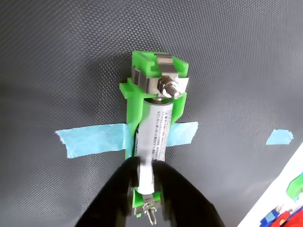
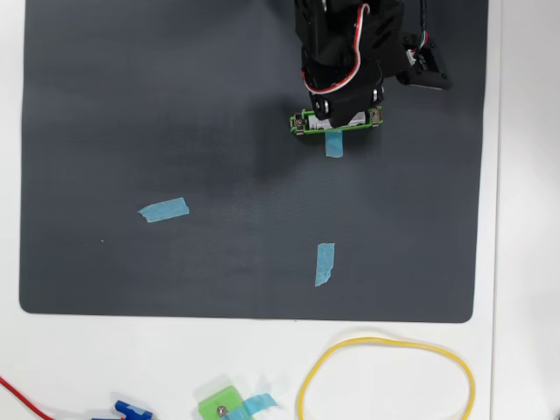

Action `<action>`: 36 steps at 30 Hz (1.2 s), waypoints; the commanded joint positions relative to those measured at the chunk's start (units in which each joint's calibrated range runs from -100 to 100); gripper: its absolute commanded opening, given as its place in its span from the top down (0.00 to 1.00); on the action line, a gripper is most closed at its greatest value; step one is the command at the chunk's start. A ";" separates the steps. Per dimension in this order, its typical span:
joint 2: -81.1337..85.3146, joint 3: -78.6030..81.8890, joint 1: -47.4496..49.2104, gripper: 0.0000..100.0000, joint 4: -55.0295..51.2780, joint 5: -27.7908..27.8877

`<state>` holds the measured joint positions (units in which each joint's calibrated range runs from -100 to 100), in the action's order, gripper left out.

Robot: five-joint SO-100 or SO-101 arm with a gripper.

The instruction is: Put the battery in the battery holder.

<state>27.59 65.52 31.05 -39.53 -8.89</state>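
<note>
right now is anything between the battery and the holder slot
Nothing visible. In the wrist view the battery already lies along the green battery holder, its far end at the metal contact, with the closed, empty tool over its near end. Whether it is fully seated is unclear.

Bright green battery holder (image 1: 154, 90) with silver contacts, white-silver battery (image 1: 155, 135) bearing grey print, black gripper (image 1: 147, 177), blue tape strip (image 1: 94, 140) at nine o'clock, dark grey woven mat (image 1: 61, 56), yellow cable loop (image 2: 385, 381).
</note>
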 commanded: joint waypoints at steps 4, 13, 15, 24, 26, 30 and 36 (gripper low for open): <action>-6.05 -4.28 -0.07 1.00 0.11 0.49; 16.12 7.17 2.32 1.00 -0.24 2.37; 28.74 14.13 6.68 1.00 -0.15 5.97; 65.76 25.76 -18.75 1.00 -13.09 9.31; 70.53 28.23 -18.96 1.00 -13.09 9.31; 71.90 32.63 -20.83 1.00 -13.09 9.31; 71.90 33.43 -27.99 1.00 -13.17 9.10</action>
<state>99.07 99.09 3.99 -52.45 0.08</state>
